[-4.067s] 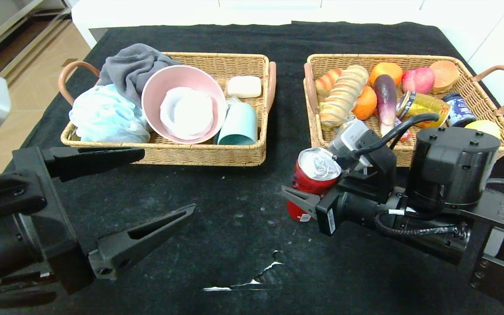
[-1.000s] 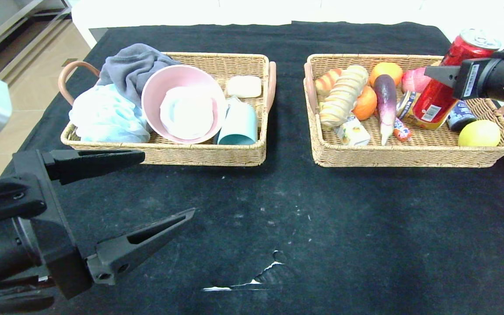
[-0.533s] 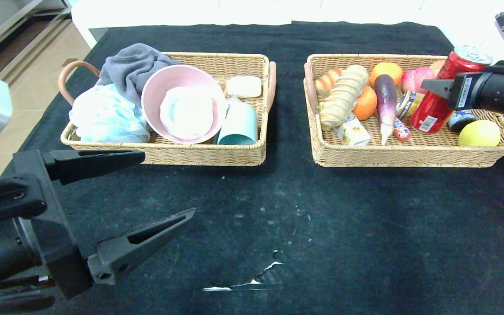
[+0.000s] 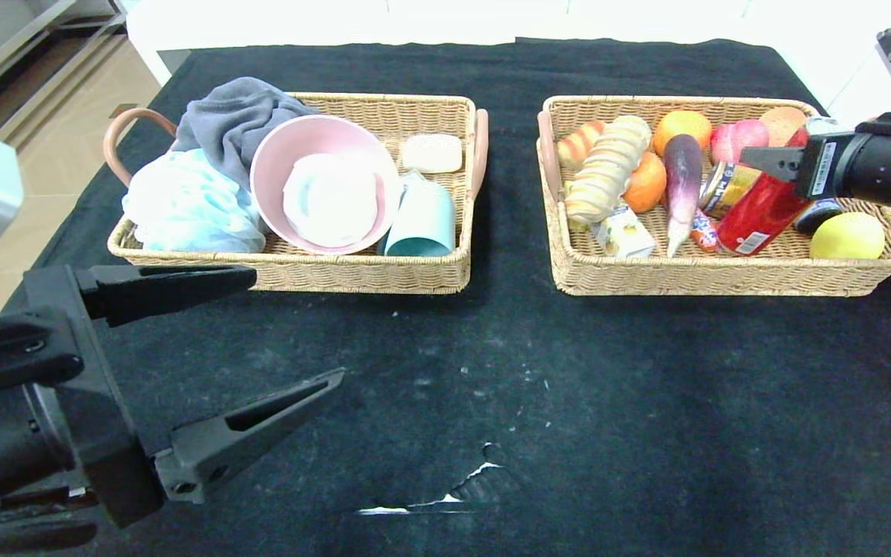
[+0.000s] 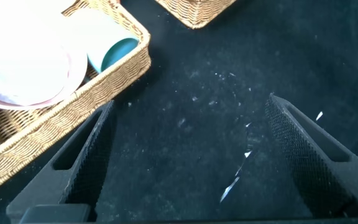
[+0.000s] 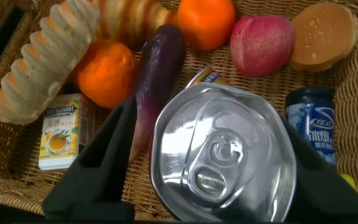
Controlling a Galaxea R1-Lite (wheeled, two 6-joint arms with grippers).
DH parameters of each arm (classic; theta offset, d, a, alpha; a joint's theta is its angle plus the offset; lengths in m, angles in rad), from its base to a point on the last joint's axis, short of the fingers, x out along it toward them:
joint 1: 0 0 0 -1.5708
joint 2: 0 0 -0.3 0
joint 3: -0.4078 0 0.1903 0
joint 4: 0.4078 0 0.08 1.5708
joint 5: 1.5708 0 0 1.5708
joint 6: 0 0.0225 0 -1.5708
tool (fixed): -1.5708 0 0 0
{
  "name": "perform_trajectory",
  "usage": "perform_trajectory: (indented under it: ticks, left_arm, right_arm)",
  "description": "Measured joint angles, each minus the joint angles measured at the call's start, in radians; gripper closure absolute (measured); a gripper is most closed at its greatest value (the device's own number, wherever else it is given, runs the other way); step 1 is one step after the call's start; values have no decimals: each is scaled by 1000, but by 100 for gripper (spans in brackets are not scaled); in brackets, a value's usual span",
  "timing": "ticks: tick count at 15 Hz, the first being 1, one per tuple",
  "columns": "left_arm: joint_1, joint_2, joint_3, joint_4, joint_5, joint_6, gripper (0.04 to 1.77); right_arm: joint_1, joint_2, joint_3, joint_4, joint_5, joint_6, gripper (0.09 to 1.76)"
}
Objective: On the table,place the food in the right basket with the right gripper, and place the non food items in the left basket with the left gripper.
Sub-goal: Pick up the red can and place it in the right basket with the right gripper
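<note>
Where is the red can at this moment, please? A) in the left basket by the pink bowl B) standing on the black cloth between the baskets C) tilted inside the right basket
C: the red can leans inside the right basket, between the right gripper's fingers.

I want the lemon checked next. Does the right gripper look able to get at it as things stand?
Probably not yet: the right gripper has the red can leaning between its fingers. The lemon itself lies uncovered in the right basket, just below the arm.

A home-like room (staged, perhaps): black-clothed table (image 4: 445, 371), white cabinets (image 4: 492, 15) behind, beige tiled floor (image 4: 66, 100).
</note>
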Motion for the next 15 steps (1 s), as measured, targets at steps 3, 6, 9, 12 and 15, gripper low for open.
perform_trajectory:
  ticks: [3, 6, 9, 12, 15]
  left_arm:
    - [0, 0, 0, 0, 0, 0, 9]
    - [0, -1, 0, 0, 0, 0, 9]
    - [0, -1, 1, 0, 0, 0, 9]
    - [0, 0, 1, 1, 0, 0, 9]
    - [-6, 2, 2, 1, 0, 0, 9]
  right_arm:
    - [0, 0, -1, 1, 0, 1, 39]
    - [-2, 0, -5, 4, -2, 1, 31]
    - [-18, -1, -12, 9, -5, -5, 25]
    - [-50, -2, -18, 13, -5, -8, 22]
    - [-72, -7, -19, 12, -6, -23, 19]
